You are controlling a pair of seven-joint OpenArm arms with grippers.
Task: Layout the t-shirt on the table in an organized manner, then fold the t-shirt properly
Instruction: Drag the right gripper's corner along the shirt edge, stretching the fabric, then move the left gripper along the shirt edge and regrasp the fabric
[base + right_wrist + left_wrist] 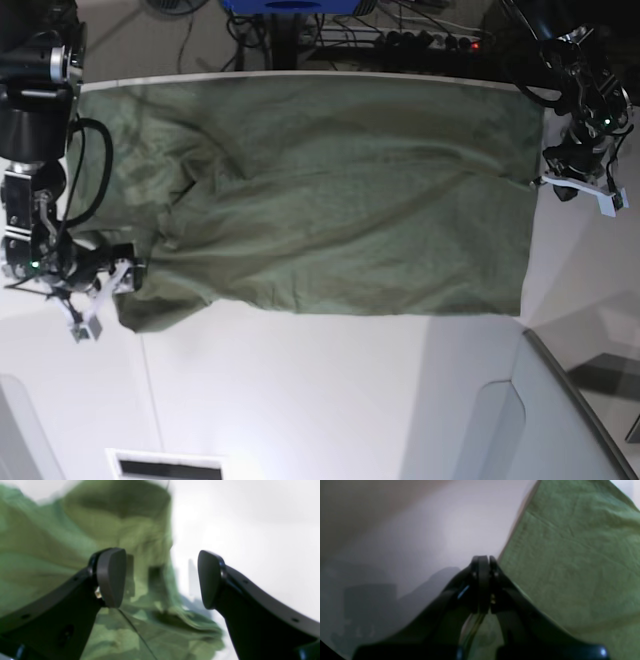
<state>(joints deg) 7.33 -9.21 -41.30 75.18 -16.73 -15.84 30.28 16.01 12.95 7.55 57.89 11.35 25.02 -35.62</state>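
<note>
The t-shirt lies spread wide across the white table, soft olive cotton with shallow wrinkles, one sleeve bunched up near the right gripper. That gripper's flat dark pads stand well apart with nothing between them, hovering just over the crumpled sleeve. The left gripper is clenched tight right at the shirt's straight edge; can't tell if any cloth is pinched. A grey translucent panel sits at the table's corner, cables behind.
</note>
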